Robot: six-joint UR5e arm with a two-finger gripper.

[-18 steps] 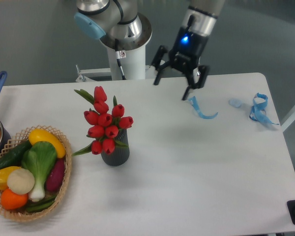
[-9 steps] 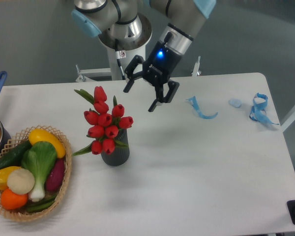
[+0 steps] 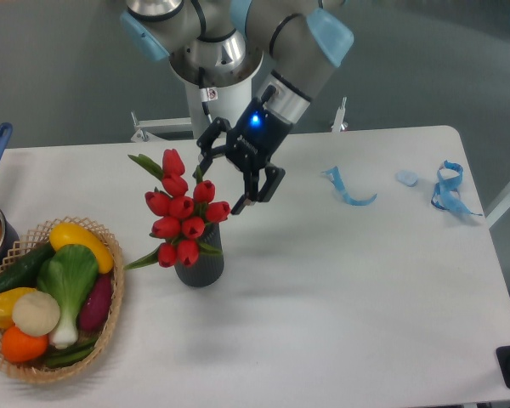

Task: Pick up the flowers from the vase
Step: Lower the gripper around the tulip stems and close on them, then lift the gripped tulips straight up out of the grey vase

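You see the flowers (image 3: 182, 212), red tulip buds with green leaves, standing upright in the vase (image 3: 200, 264), a short dark grey ribbed cylinder on the white worktop (image 3: 340, 289).

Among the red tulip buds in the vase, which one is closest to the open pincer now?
The bud at the right edge of the flowers, just below the pincer. The other buds sit further left or lower toward the vase; the tallest stands left of it.

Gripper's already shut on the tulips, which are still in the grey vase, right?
Not quite: in the camera view the gripper is open, fingers spread beside the top of the tulips, not shut on them. The tulips are still in the grey vase.
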